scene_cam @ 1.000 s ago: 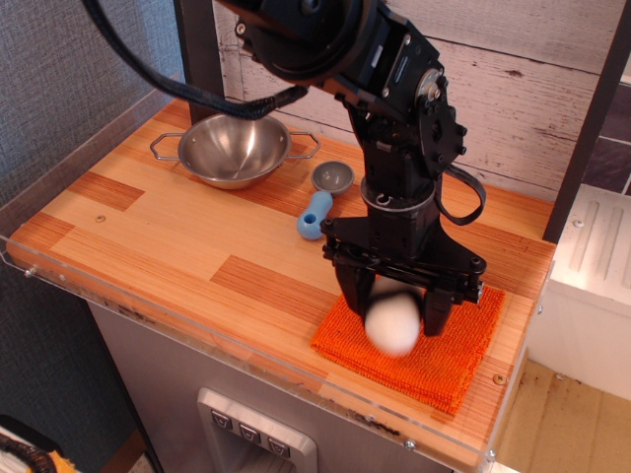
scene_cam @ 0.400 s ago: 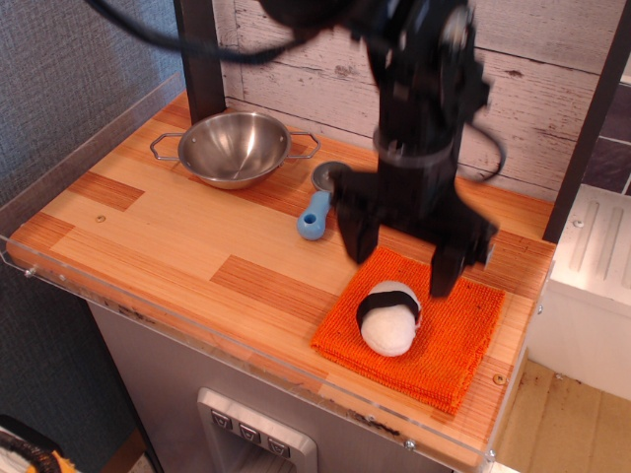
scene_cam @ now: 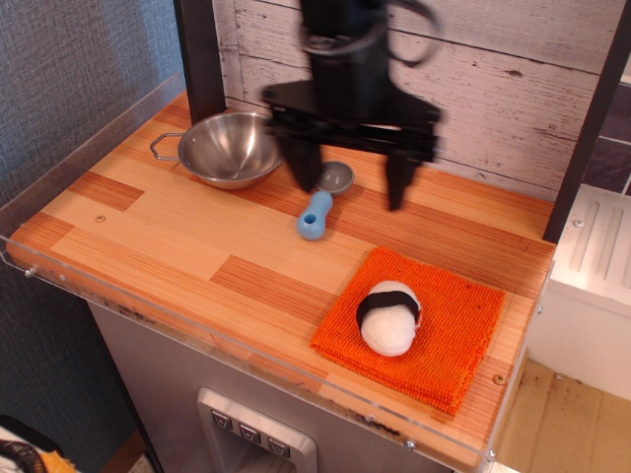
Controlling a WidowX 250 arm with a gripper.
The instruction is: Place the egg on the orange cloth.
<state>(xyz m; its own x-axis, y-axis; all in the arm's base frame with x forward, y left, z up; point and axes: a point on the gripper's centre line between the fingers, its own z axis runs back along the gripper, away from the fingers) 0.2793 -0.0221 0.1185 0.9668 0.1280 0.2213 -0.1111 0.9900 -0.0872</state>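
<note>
The white egg (scene_cam: pixel 388 317) with a black band lies on the orange cloth (scene_cam: pixel 454 330), toward the cloth's left part, at the front right of the wooden counter. My gripper (scene_cam: pixel 349 187) is open and empty. It hangs well above the counter, up and to the left of the egg, over the spot near the scoop. Its two black fingers (scene_cam: pixel 304 168) stand wide apart.
A blue-handled grey scoop (scene_cam: pixel 320 202) lies behind the cloth. A steel bowl (scene_cam: pixel 233 148) stands at the back left. A clear plastic rim (scene_cam: pixel 197 335) runs along the counter's front edge. A white plank wall (scene_cam: pixel 513 89) is behind.
The gripper let go of the egg onto the cloth, opened wide, then rose and moved back and to the left. The egg has stayed where it landed.
</note>
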